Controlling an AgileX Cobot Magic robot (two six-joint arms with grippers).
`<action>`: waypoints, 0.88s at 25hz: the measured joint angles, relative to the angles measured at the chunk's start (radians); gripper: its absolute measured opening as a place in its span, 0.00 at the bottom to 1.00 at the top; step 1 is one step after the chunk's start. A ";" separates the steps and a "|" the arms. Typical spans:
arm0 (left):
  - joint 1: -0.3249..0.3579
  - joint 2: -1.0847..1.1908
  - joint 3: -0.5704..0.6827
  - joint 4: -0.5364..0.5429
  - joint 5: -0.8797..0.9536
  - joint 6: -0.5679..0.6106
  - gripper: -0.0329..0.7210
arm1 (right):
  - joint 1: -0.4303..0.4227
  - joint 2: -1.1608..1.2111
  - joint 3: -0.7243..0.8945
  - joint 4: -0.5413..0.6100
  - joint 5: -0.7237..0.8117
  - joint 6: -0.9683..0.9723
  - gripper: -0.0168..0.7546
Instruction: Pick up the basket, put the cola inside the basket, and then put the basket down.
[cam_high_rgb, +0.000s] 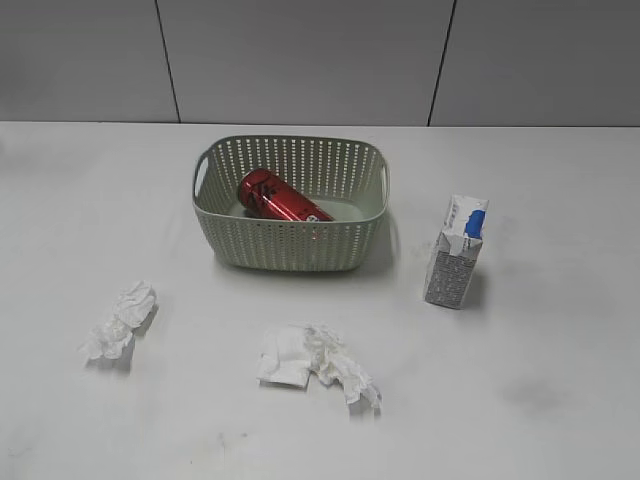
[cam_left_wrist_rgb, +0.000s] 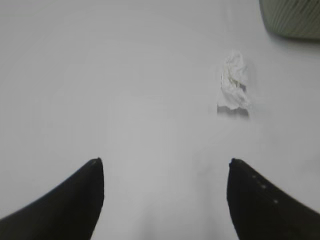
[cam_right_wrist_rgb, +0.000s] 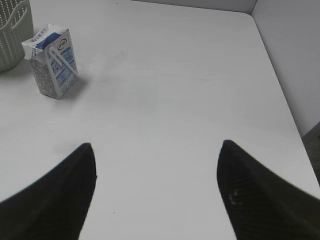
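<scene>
A: What does the left claw look like?
B: Two black fingers, broad at the base and narrowing to rounded tips. The right-hand one carries a few tiny pale dots along its inner face.

A: And the right claw?
B: The same build: matte black, curved fingers tapering upward, with a faintly textured surface and one small pale speck. No cables, screws or markings show.

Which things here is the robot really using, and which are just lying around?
For the job:
basket, sitting on the table
cola, lying inside the basket

Just lying about:
small carton
left crumpled tissue
front crumpled tissue
</scene>
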 joint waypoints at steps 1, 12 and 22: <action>0.000 -0.029 0.000 0.000 -0.005 0.000 0.79 | 0.000 0.000 0.000 0.000 0.000 0.000 0.79; 0.000 -0.325 0.000 0.000 -0.041 0.000 0.79 | 0.003 0.000 0.000 0.000 0.000 0.000 0.79; 0.000 -0.343 0.022 0.009 0.036 0.008 0.79 | 0.041 0.000 0.000 0.000 0.000 0.000 0.79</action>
